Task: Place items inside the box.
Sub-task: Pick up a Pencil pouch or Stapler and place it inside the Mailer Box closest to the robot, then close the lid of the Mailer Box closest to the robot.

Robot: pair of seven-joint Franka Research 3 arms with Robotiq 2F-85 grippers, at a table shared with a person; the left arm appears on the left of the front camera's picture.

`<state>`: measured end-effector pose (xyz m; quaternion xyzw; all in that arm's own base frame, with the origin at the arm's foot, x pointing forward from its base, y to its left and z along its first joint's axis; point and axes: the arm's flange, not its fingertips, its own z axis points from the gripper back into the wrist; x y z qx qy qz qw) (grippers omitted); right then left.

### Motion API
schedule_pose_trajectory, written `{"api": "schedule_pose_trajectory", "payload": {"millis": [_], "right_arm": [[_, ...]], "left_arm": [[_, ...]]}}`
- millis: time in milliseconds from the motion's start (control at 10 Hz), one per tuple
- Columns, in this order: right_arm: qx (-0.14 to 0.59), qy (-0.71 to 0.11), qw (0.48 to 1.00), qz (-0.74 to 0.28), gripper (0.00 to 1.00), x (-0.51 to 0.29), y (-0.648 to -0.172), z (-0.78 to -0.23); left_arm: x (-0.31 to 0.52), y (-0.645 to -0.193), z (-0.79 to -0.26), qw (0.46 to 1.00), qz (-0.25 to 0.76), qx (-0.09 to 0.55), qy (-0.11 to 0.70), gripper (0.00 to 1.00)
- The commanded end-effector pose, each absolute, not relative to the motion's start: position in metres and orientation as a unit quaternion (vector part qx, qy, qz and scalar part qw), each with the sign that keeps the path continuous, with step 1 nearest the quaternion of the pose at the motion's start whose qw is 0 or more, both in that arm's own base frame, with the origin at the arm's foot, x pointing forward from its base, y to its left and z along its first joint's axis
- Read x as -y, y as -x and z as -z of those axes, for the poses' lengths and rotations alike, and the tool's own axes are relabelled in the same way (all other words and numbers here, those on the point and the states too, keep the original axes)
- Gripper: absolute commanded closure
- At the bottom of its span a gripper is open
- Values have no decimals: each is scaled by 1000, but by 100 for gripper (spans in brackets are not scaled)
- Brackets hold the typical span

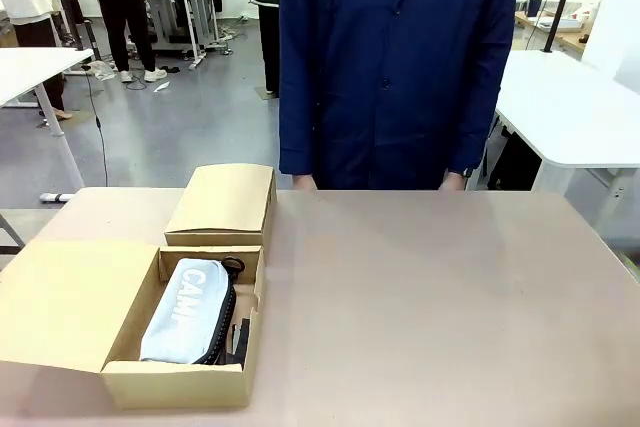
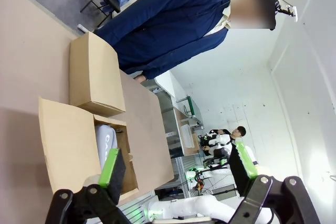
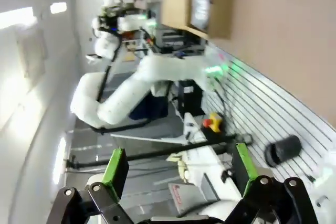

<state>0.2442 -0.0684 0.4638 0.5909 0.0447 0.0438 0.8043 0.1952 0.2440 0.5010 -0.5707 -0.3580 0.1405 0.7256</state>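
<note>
An open cardboard box (image 1: 180, 385) sits at the table's near left, its lid (image 1: 60, 302) folded out to the left. Inside lies a grey pencil case (image 1: 185, 312) with white lettering. Dark items (image 1: 236, 335) are wedged along its right side; I cannot tell which they are. In the left wrist view my left gripper (image 2: 177, 166) hangs open and holds nothing, well above the box (image 2: 68, 145) and the grey case (image 2: 105, 145). My right gripper (image 3: 180, 167) is also open and holds nothing, far from the box (image 3: 176, 1), pointing off the table's edge.
A second, closed cardboard box (image 1: 222, 204) stands just behind the open one. A person in a navy coat (image 1: 395, 67) stands at the far edge, hands low behind the table. The brown tabletop (image 1: 430, 307) stretches bare to the right. My left arm (image 3: 131, 95) appears in the right wrist view.
</note>
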Motion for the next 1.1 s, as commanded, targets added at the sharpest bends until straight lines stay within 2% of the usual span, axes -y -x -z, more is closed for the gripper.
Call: {"api": "schedule_pose_trajectory", "payload": {"millis": [0,100,200,1000], "right_arm": [[-16,-561,827,-49,0,8,-117,-315],[34,-559,828,-2,0,3,-106,-295],[-44,-575,816,-39,0,96,-234,-440],[-44,-575,816,-39,0,96,-234,-440]], "left_arm": [[-244,-196,-503,718,-133,368,576,0],[-244,-196,-503,718,-133,368,576,0],[-244,-196,-503,718,-133,368,576,0],[-244,-196,-503,718,-133,368,576,0]]}}
